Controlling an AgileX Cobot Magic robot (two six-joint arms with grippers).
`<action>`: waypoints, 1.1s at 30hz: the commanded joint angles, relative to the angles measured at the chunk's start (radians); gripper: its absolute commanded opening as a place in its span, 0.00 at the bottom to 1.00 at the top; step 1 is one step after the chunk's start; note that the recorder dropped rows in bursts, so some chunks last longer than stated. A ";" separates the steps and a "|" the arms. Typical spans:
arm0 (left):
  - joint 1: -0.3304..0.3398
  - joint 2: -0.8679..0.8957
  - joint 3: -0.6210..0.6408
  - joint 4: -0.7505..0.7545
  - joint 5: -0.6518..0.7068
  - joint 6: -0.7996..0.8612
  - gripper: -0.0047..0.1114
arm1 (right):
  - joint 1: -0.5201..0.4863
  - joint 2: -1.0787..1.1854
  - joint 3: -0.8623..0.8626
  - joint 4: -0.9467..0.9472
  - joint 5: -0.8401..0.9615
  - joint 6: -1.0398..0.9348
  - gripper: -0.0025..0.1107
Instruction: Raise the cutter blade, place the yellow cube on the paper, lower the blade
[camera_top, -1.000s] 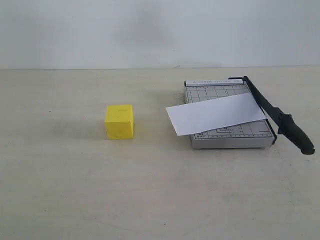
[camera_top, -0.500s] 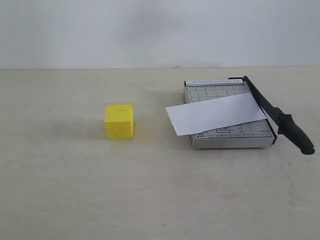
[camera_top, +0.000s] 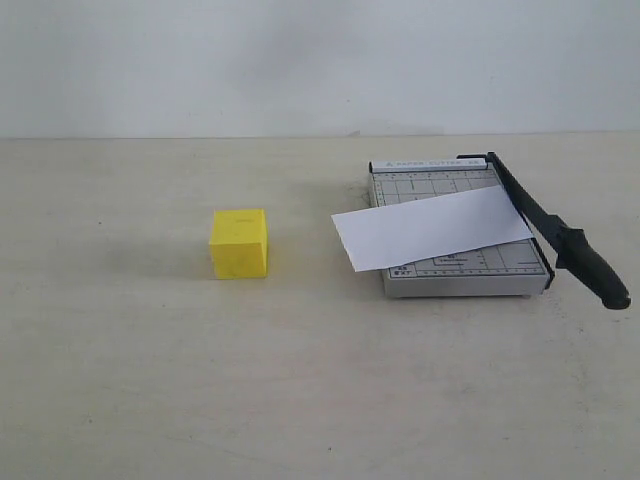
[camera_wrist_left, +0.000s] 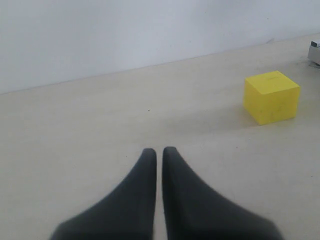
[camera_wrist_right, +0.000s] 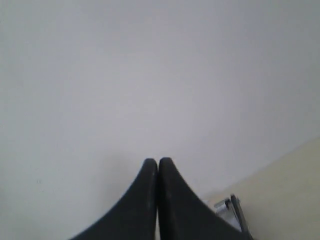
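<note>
Cutter blade (camera_top: 555, 232) lies down along the right edge of the grey cutter base (camera_top: 440, 184). Its long axis runs from the far hinge to the near right, and the thick handle overhangs the base's near corner. The paper (camera_top: 432, 228) slants across the base, its right end meeting the blade. The yellow cube (camera_top: 239, 243) stands on the table (camera_top: 300, 380), well apart to the left. No arm shows here.

Left wrist view: the left gripper (camera_wrist_left: 159, 150) has its fingers together and empty, with the cube (camera_wrist_left: 271, 96) ahead and off to one side.

Right wrist view: the right gripper (camera_wrist_right: 158, 161) is pressed closed on nothing, facing mostly wall. The blade sits on the right arm's side, so lifting the handle probably falls to that arm.
</note>
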 joint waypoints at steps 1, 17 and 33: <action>-0.001 -0.002 0.003 -0.008 -0.009 0.001 0.08 | -0.001 0.051 -0.088 -0.015 0.272 -0.150 0.02; -0.001 -0.002 0.003 -0.008 -0.009 0.001 0.08 | -0.001 0.981 -0.621 -0.347 0.605 -0.236 0.59; -0.001 -0.002 0.003 -0.008 -0.009 0.001 0.08 | -0.001 1.526 -0.872 -0.384 0.837 -0.268 0.60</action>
